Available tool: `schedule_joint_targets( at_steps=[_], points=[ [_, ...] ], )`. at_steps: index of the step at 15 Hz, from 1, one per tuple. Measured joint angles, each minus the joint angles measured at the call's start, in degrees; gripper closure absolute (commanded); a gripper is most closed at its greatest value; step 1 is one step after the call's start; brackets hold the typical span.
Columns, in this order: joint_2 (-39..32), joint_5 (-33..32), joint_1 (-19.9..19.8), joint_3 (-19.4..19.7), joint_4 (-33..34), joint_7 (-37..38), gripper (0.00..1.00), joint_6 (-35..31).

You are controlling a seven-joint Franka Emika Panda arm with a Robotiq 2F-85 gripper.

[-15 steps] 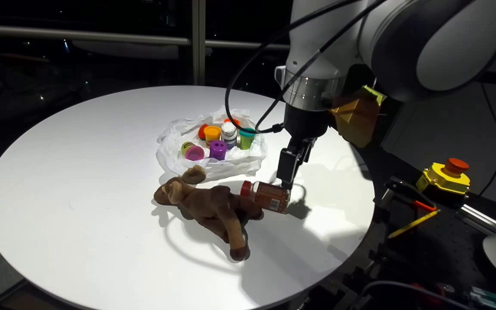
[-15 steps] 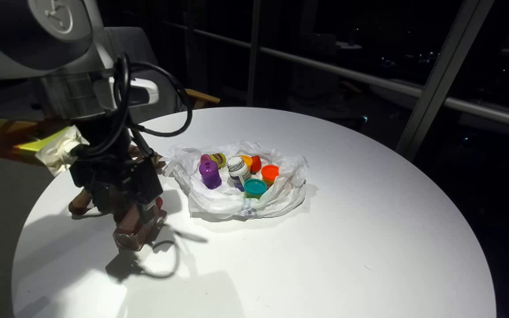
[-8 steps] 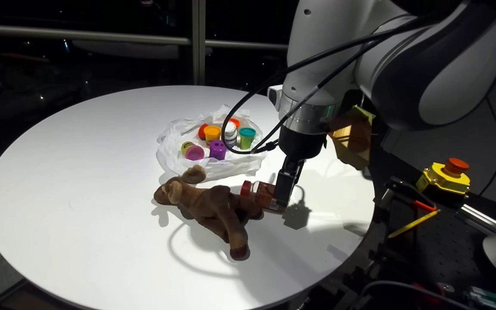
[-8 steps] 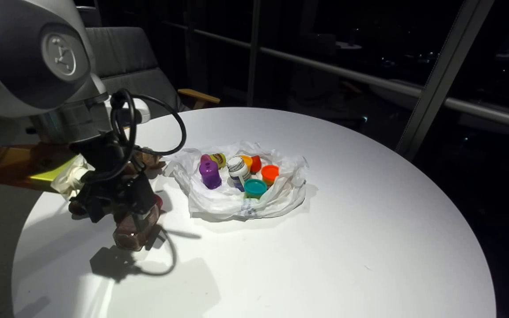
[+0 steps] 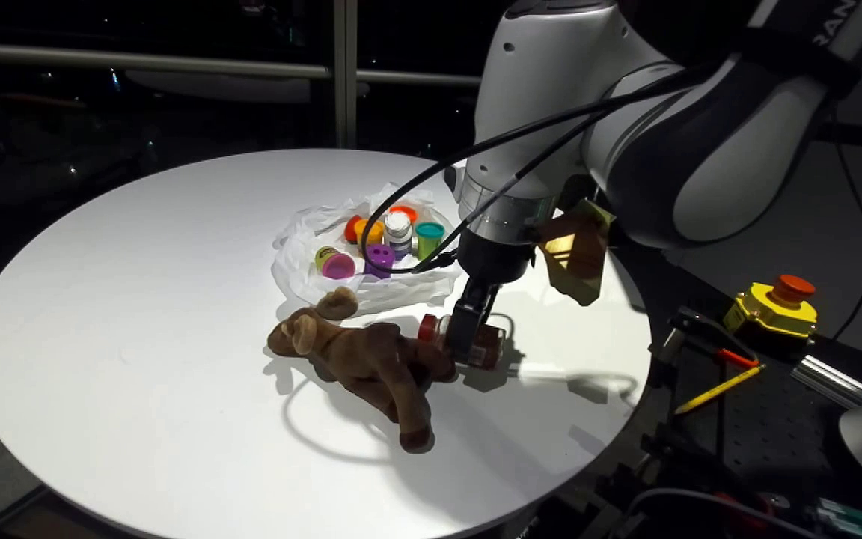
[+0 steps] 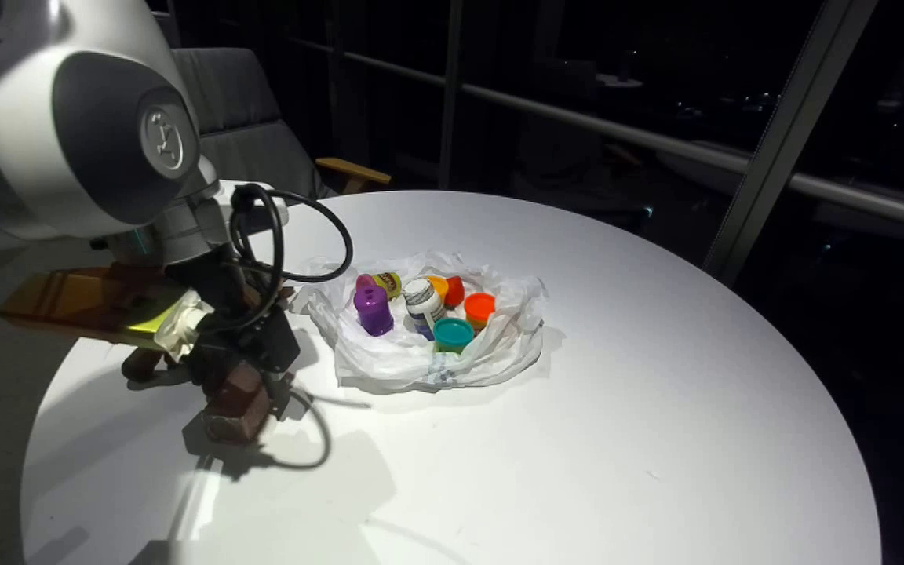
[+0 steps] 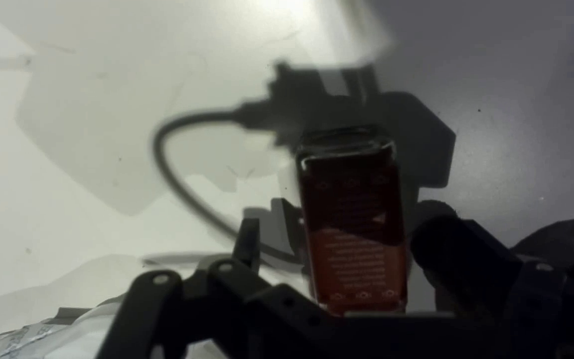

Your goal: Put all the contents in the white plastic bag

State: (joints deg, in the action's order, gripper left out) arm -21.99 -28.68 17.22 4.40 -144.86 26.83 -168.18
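Note:
The white plastic bag is spread open on the table. In it, both exterior views show a purple pot, a teal-lidded pot, orange and red pots, a yellow pot with a pink lid and a white bottle. Outside the bag lies the brown plush animal. A jar with a brown label and a red cap lies on its side by the plush's leg. My gripper points down over it, open, the jar between its fingers with a gap on the left; the right finger blurs into a dark shape.
The round white table carries everything. Off its edge are a yellow box with a red button and a yellow pencil. A black cable loops from the wrist near the bag. A chair stands behind.
My gripper has come down and moved along the jar toward its red cap, with the arm turning. The jar, plush, bag and pots have stayed in place.

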Motion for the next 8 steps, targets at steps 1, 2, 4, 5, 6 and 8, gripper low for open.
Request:
schedule_joint_targets(
  at_steps=[1, 2, 4, 5, 6, 8],
  points=[
    [-0.67, 0.15, -0.25, -0.16, 0.56, -0.04, 0.30, 0.00],
    [-1.24, 0.36, -0.54, -0.33, 1.02, -0.14, 0.37, 0.01],
    [-1.91, 1.32, -1.80, -1.33, 1.58, -0.84, 0.55, 0.11],
    [-1.99, 2.14, -2.83, -2.19, 1.65, -1.45, 0.63, 0.20],
    [-1.98, 3.27, -4.03, -3.19, 1.67, -2.24, 0.70, 0.25],
    [-1.86, 9.74, -5.88, -4.86, 1.66, -6.79, 0.74, 0.83]
  ],
)
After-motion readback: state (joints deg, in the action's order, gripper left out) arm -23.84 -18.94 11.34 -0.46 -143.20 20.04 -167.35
